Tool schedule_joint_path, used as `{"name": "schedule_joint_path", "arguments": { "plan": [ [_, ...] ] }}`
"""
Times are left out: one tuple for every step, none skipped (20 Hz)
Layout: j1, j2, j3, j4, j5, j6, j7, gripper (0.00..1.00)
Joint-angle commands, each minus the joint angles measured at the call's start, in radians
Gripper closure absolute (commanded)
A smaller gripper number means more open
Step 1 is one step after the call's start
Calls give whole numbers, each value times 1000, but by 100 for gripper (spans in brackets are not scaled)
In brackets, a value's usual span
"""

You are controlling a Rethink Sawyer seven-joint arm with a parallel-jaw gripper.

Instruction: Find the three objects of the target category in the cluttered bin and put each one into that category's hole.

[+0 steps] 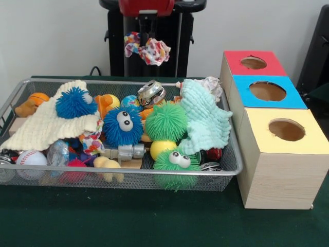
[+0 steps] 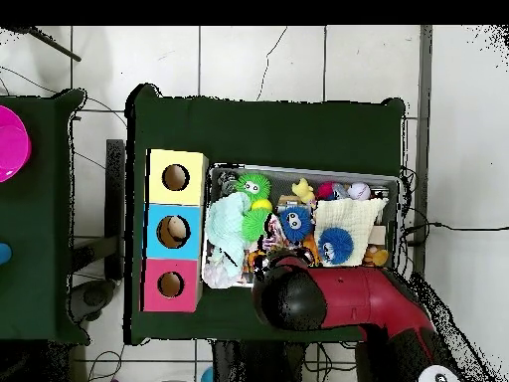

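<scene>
The claw [image 1: 147, 37] clenches the polka-dot wrapper [image 1: 149, 50], which dangles beneath it above the bin's [image 1: 234, 154] far edge.

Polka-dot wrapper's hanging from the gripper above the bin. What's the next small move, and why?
Probably carry it sideways toward the yellow-faced box's hole. The polka-dot wrapper hangs from the gripper, lifted above the wire mesh bin, over the bin's far edge, well away from that hole, which sits nearest the camera in the front view.

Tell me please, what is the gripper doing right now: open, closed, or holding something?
Gripper: closed on the polka-dot wrapper, which hangs from it above the far edge of the wire mesh bin.
</scene>
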Motion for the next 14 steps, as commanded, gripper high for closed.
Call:
{"name": "schedule_joint_path", "arguments": {
  "plan": [
    [33,-29,109,65,102,59,17,100],
    [52,-25,100,60,105,53,40,100],
    [73,-22,90,54,110,53,60,100],
    [95,-19,78,50,114,46,84,100],
    [117,-15,64,43,116,43,105,100],
    [143,-11,46,37,116,42,127,100],
    [168,-7,30,30,115,35,149,100],
    [196,-5,11,24,113,31,173,100],
    [225,-3,-8,14,111,36,196,100],
    [251,-3,-25,7,110,40,216,100],
    [274,-2,-41,0,113,42,234,100],
    [297,-2,-56,-7,116,44,251,100],
    [317,2,-70,-13,120,42,265,100],
    [337,5,-84,-18,124,35,281,100]
  ]
}}
